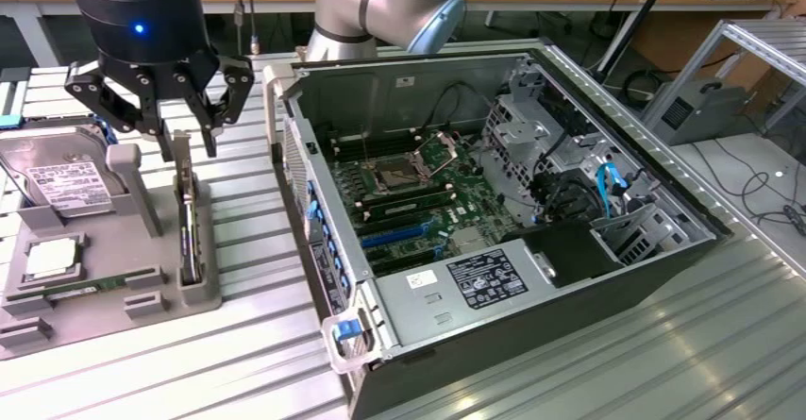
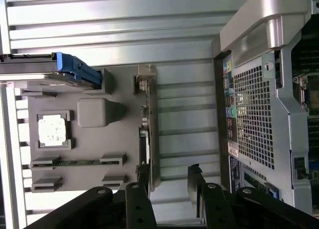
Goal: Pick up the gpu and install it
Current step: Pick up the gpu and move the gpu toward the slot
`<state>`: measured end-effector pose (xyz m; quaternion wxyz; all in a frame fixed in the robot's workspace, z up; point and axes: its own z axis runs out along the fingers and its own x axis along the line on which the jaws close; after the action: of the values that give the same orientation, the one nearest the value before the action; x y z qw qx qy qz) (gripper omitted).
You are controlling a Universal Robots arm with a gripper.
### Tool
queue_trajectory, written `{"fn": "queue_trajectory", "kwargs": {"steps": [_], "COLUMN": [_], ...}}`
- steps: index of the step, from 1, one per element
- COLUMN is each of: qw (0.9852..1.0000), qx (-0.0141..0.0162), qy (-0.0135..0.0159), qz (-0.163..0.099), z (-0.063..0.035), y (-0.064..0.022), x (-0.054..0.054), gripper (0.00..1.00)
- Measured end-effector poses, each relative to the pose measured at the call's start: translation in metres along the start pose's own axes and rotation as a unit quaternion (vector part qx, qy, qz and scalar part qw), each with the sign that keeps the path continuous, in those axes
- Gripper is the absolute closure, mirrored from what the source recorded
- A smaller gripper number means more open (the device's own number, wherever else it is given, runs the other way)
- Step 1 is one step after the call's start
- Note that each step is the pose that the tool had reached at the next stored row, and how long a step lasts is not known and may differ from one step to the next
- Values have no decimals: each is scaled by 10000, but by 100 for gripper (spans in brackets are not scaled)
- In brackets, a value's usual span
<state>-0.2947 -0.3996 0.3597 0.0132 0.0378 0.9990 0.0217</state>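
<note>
The gpu [image 1: 188,217] is a long, thin dark card standing on its edge in a slot of the grey holder tray [image 1: 189,293], at the exterior view's left. My gripper [image 1: 187,146] hangs just above the card's far end, open, with nothing between its fingers. In the wrist view the gpu [image 2: 147,124] runs up from one black finger [image 2: 143,181]. The other finger stands off to the side, so the gripper [image 2: 169,178] is not centred over the card. The open computer case [image 1: 655,250] lies beside the tray, with its motherboard and blue slots [image 1: 396,234] exposed.
The tray also holds a silver hard drive [image 1: 57,179], a square processor chip [image 1: 51,258] and a green memory stick [image 1: 75,293]. A grey post [image 1: 132,189] rises next to the gpu. The case's rear panel [image 2: 251,109] stands close to the tray. Everything rests on a ribbed metal table [image 1: 605,363].
</note>
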Motion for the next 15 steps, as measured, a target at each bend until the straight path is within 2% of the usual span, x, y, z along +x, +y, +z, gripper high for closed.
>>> {"fn": "queue_trajectory", "kwargs": {"steps": [15], "qw": [10000], "qx": [0], "qy": [0], "qz": [1], "z": [70], "y": [-6], "x": [30], "gripper": [56]}}
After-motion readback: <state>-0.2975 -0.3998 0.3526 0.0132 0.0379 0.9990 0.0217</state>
